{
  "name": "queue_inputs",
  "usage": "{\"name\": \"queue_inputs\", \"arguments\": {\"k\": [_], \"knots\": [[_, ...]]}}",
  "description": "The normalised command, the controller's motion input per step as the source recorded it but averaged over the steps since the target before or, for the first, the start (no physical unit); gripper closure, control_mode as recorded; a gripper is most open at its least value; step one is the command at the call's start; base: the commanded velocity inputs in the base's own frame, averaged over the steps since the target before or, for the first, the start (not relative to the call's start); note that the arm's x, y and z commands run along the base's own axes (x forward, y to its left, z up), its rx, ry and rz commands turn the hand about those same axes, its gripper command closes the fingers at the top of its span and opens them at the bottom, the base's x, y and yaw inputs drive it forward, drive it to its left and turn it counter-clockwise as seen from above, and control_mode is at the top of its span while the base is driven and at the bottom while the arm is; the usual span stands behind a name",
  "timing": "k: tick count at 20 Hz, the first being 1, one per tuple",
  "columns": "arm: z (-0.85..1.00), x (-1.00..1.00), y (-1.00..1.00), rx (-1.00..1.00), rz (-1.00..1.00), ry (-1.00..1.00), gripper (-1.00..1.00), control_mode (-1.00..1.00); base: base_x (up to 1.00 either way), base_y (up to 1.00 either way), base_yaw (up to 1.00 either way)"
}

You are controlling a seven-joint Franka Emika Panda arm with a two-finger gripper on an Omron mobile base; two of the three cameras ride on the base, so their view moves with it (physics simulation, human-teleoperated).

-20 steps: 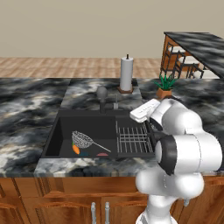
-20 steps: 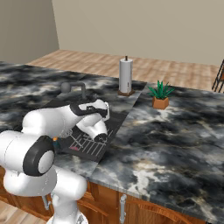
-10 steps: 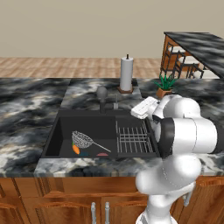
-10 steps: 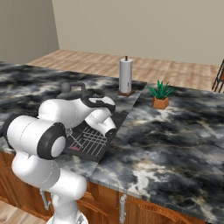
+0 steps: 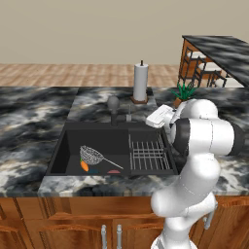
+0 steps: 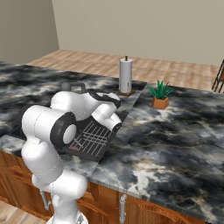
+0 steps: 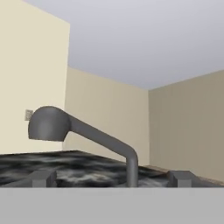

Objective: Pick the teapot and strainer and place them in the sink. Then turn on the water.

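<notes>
- The strainer (image 5: 91, 155) lies inside the sink (image 5: 68, 141), in the left part of the black basin, its thin handle pointing toward the wire rack (image 5: 147, 153); that part of the job looks done.
- Just beside the strainer's bowl, on the basin floor, sit an orange bit, a dark teal patch and a small pinkish spot. I cannot tell whether the teal patch is the teapot, so the pot's place stays unsure from these pictures.
- No stream of water falls from the faucet (image 5: 114, 108), so turning the water on looks like the step left.
- The pincer (image 7: 112, 179) stands wide open with nothing between its tips, held level and facing the faucet (image 7: 83, 135) from close by, which suggests a reach for the tap.
- The left base view looks down into the basin and shows the strainer, the rack and the faucet at the back rim, with the hand (image 5: 159, 115) hovering over the sink's right rear corner.
- The right base view has the arm across the basin, hiding the strainer; it shows instead the rack (image 6: 94, 138), the paper towel roll (image 6: 126, 75) and the potted plant (image 6: 160, 95) on the table (image 6: 175, 131).
- The hand view alone gives the faucet in profile: a rounded head at left on a bent neck, rising from the marble table (image 7: 65, 164).
</notes>
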Motion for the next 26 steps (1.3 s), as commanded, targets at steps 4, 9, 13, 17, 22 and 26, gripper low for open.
{"name": "queue_inputs", "arguments": {"k": [4,9,13,17,22,26], "knots": [[-0.19,0.14,0.08,0.00,0.00,0.00,-1.00,-1.00,0.00,0.00,0.00],[-0.21,0.10,0.09,0.00,0.00,0.00,-1.00,-1.00,0.00,0.00,0.00],[-0.09,0.21,0.11,0.00,0.00,0.00,-1.00,-1.00,0.00,0.00,0.00],[0.00,0.28,0.05,0.00,0.00,0.02,-1.00,-1.00,0.00,0.00,0.00],[0.00,0.32,0.03,0.00,0.00,0.14,-1.00,-1.00,0.00,0.00,0.00],[0.00,0.27,0.03,0.00,0.00,0.11,-1.00,-1.00,0.00,0.00,0.00]]}}
